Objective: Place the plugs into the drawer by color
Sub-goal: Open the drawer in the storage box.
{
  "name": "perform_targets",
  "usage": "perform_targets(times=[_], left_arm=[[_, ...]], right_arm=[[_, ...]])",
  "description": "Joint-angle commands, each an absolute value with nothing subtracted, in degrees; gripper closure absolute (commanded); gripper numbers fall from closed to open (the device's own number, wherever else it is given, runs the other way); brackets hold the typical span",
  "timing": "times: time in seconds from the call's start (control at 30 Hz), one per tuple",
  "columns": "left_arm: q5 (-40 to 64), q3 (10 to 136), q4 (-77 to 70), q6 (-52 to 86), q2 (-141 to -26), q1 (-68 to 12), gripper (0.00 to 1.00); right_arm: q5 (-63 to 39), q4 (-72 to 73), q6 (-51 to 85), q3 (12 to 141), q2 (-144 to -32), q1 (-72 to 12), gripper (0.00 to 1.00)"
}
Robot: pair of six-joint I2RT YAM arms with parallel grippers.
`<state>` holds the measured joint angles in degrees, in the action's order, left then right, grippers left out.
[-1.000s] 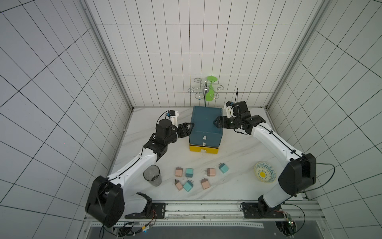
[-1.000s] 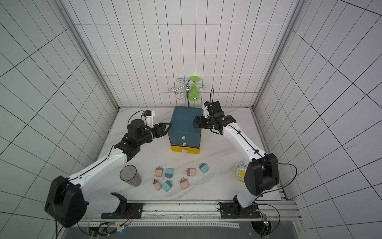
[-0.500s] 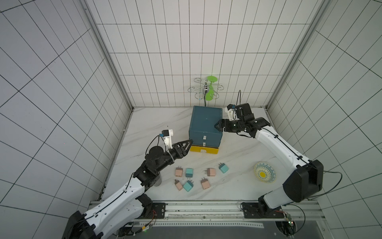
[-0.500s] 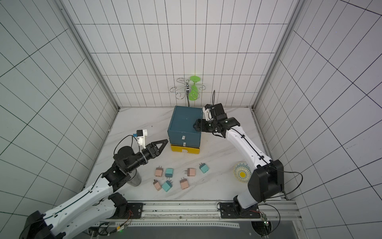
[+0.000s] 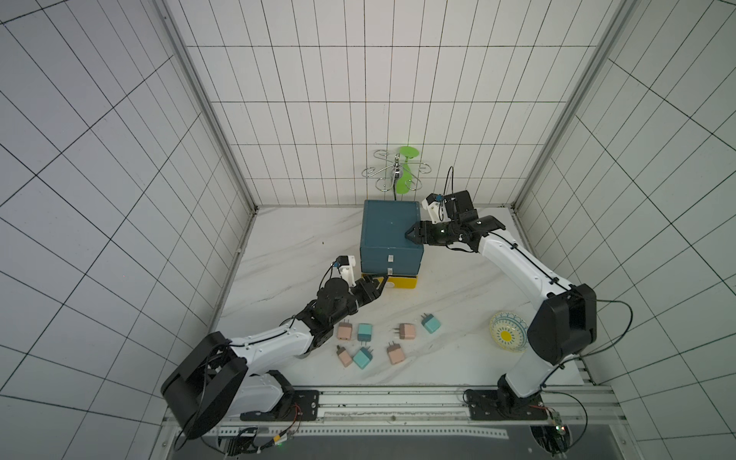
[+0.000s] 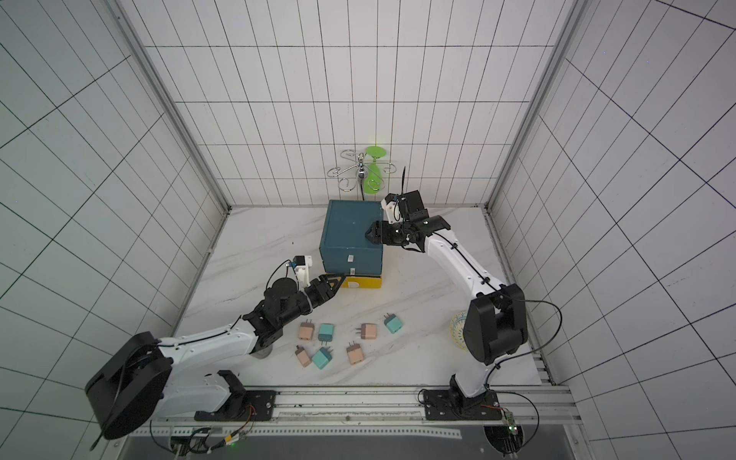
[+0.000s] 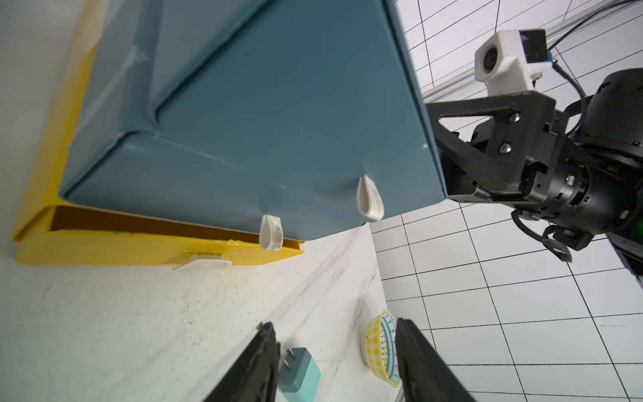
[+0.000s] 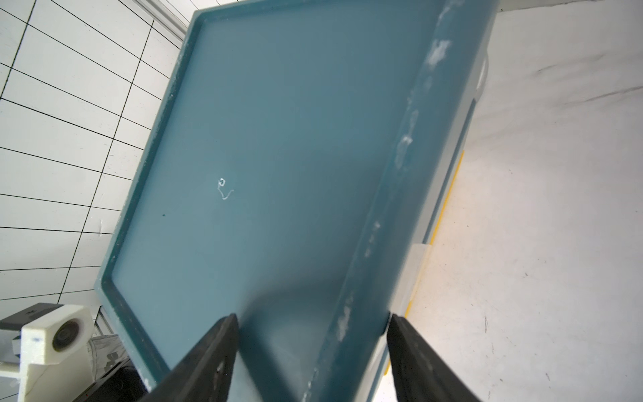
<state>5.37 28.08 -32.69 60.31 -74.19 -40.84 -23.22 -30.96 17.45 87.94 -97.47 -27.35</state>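
Observation:
The drawer unit is a teal cabinet [image 5: 390, 235] with a yellow bottom drawer [image 5: 402, 282] pulled out a little, and white pull tabs [image 7: 269, 233] on its fronts. Three teal plugs [image 5: 364, 332] and several peach-pink plugs [image 5: 345, 331] lie loose on the table in front of it. My left gripper [image 5: 380, 287] [image 7: 334, 325] is open and holds nothing. Its tips are close to the yellow drawer's front. My right gripper [image 5: 410, 234] [image 8: 313, 316] is open and straddles the cabinet's upper right edge, one finger over the top and one by the side.
A yellow patterned bowl [image 5: 507, 337] sits at the right, next to the right arm's base. A wire stand with a green piece [image 5: 396, 175] is behind the cabinet. A grey cup [image 6: 261, 352] is mostly hidden under my left arm.
My left arm swung from the cabinet's left side round to its front, near the yellow drawer, and its jaws narrowed. The right gripper's jaws also narrowed at the cabinet's top edge.

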Motion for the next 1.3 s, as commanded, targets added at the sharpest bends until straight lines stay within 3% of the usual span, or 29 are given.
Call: perform_targets(times=[0.0,0.37,0.47,0.77,0.97,1.1,1.27], left_arm=[[2.5,28.9,-42.1,60.7,-76.2,-41.0,0.46],[-0.6,32.6,-43.4,61.0,-82.0,-40.8,0.47],[1.3,33.9,-45.2,61.2,-84.6,-40.8,0.52],[-1.9,33.9,-52.1,62.1,-89.6,-40.3,0.56],[0.2,37.4,-53.2,61.9,-93.5,-40.2,0.75],[1.5,36.3,-56.6,63.0,-95.0,-40.1,0.99],[4.9,33.8,-57.2,63.8,-93.3,-40.6,1.00]], right_arm=[[-19.9,-33.7,16.0,86.4,-97.7,-26.8,0.29],[-21.9,-32.6,14.5,85.9,-98.3,-26.4,0.29],[-22.5,-32.5,14.2,85.6,-99.2,-26.2,0.29],[-22.7,-32.1,12.8,85.0,-99.6,-25.7,0.29],[-24.0,-32.1,12.5,84.6,-100.5,-25.2,0.29],[-24.4,-31.9,12.4,84.5,-101.1,-25.0,0.29],[-23.3,-32.5,13.3,84.9,-102.0,-24.5,0.29]])
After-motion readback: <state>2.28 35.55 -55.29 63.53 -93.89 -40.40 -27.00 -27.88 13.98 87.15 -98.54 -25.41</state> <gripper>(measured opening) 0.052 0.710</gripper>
